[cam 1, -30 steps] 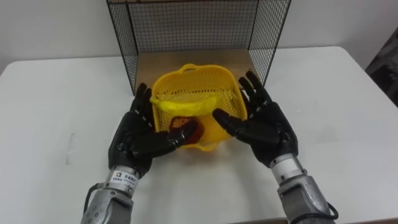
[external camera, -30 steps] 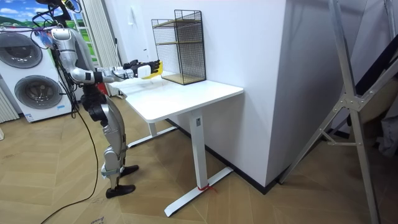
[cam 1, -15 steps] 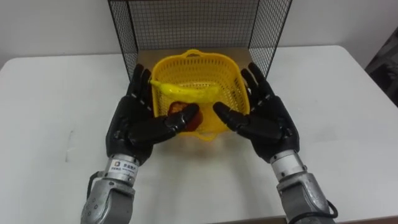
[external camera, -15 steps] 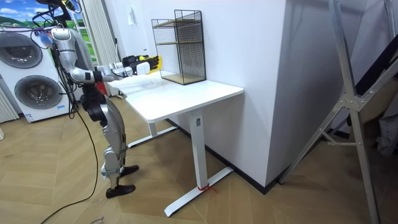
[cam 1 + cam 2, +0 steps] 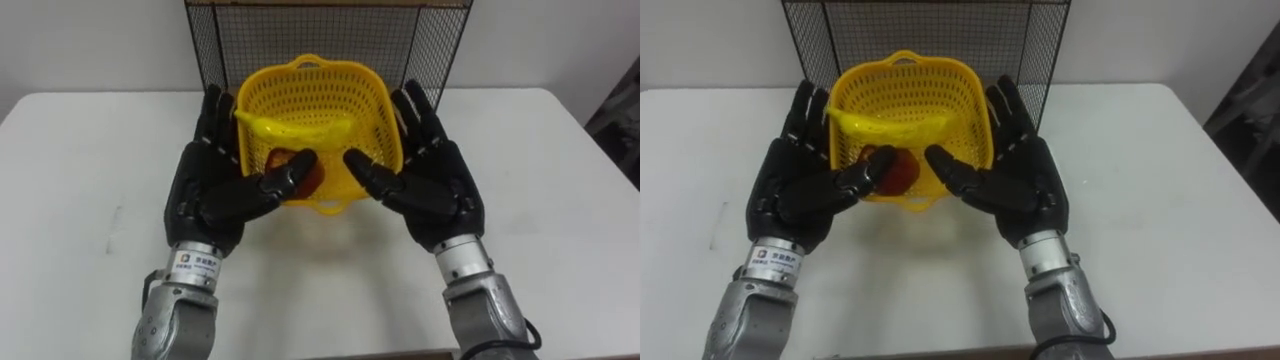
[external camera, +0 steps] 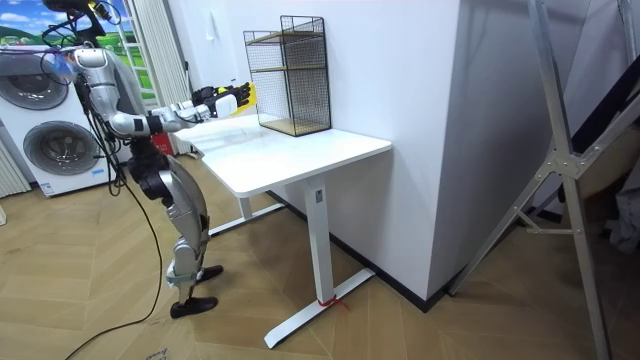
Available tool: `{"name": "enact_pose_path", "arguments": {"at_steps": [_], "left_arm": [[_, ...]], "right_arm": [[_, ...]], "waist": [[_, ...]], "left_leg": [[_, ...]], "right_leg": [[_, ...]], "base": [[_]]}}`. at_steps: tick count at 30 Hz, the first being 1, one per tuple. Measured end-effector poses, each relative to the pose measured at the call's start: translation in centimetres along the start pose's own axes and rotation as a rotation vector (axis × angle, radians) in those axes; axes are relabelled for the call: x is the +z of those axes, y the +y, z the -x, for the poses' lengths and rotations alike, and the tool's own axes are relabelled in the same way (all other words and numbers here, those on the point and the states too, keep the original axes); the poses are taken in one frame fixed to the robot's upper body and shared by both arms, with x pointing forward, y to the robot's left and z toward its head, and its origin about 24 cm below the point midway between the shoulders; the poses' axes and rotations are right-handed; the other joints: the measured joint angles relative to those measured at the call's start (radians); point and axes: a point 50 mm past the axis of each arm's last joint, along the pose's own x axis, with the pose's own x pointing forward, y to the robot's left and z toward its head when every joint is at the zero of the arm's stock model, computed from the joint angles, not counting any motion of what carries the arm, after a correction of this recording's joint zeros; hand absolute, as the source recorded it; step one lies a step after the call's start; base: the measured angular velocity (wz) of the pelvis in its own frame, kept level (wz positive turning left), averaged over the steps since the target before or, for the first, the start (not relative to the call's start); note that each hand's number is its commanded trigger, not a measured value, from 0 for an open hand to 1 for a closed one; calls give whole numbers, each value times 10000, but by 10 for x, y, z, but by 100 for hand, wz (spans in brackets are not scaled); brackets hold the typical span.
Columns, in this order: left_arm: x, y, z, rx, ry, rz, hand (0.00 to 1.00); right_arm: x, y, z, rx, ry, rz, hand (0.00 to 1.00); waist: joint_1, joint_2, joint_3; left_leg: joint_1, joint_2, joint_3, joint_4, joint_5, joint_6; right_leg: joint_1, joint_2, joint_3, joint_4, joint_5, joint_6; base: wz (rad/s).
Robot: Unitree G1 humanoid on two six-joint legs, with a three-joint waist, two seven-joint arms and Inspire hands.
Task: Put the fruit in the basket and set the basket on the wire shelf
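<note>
Inside yellow basket (image 5: pixel 372 108): banana (image 5: pixel 290 127), red fruit (image 5: pixel 900 172)

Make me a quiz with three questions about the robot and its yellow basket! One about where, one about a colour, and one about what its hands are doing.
1. Where is the basket?
A) between the two hands, in front of the wire shelf
B) on the floor
C) on top of the shelf

2. What colour is the banana in it?
A) green
B) yellow
C) brown

3. How are the left hand and right hand?
A) curled into fists
B) hanging at the robot's sides
C) fingers straight, flat against the basket's sides

Answers:
1 A, a hand sits on each side of it, before the mesh.
2 B, it matches the basket.
3 C, straight fingers lie along both sides.
</note>
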Motion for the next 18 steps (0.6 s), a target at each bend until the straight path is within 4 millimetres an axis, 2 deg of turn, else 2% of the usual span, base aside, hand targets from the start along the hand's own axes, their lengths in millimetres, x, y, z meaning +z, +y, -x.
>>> {"name": "enact_pose_path", "arguments": {"at_steps": [3, 4, 8, 9, 11, 12, 13, 14, 15, 16, 18], "left_arm": [[1, 0, 0, 1, -50, -1, 0], [1, 1, 0, 5, -47, -18, 0], [1, 2, 0, 79, -62, 226, 0], [2, 2, 0, 84, -69, 201, 0], [3, 4, 0, 90, -58, 110, 0], [3, 5, 1, 67, -4, 38, 0], [3, 5, 0, 32, -13, 0, 0], [3, 5, 0, 30, -12, -5, 0], [3, 5, 1, 40, 9, -28, 0], [4, 6, 0, 51, -44, -48, 0], [5, 6, 0, 57, -88, -46, 0]], "right_arm": [[-1, 0, 1, 20, -48, -232, 0], [-1, 1, 1, 74, -56, -233, 0], [-1, 1, 1, 162, -30, -206, 0], [-2, 2, 1, 213, 18, -198, 0], [-2, 2, 1, 200, 12, -314, 0], [-3, 2, 2, 181, 45, -405, 0], [-3, 1, 2, 181, 49, -411, 0], [-3, 1, 2, 169, 84, -419, 0], [-6, 1, 2, 146, 212, -437, 0], [-7, 1, 2, 149, 260, -470, 0], [-6, 2, 2, 178, 228, -470, 0]], "waist": [[26, -6, 3], [60, -32, -43], [-44, -69, -64], [-61, -97, -60], [-21, -183, -3], [6, -258, -13], [-9, -255, -15], [-17, -263, -11], [3, -333, -59], [19, -403, -130], [128, -440, -139]], "left_leg": [[-20, 81, 7, -16, 55, -127], [-13, 86, 61, -170, 131, -203], [93, 82, 200, -442, 342, -328], [52, 84, 202, -395, 412, -373], [-310, 105, 163, 55, 553, -495], [-487, 71, 90, 37, 642, -641], [-732, 50, -5, -580, 868, -824], [-871, 32, -43, -808, 1201, -653], [-935, -18, -24, -931, 1527, -403], [-839, -131, 18, -947, 1469, -325], [-714, -236, 176, -881, 1294, -237]], "right_leg": [[-115, 35, 19, 134, -70, -142], [-200, 42, 41, 136, -42, -203], [-250, 32, 144, 93, -32, -353], [-247, 37, 173, 95, -51, -396], [-186, 41, 302, 96, -67, -458], [-222, 31, 441, 108, -89, -482], [-264, 32, 454, 129, -155, -463], [-272, 24, 489, 163, -216, -427], [-280, -59, 601, 287, -342, -332], [-276, -175, 550, 320, -418, -230], [-326, -349, 619, 415, -502, -149]], "base": [[-5], [-14], [-6], [-3], [-5], [0], [0], [-5], [-6], [-5], [-11]]}}
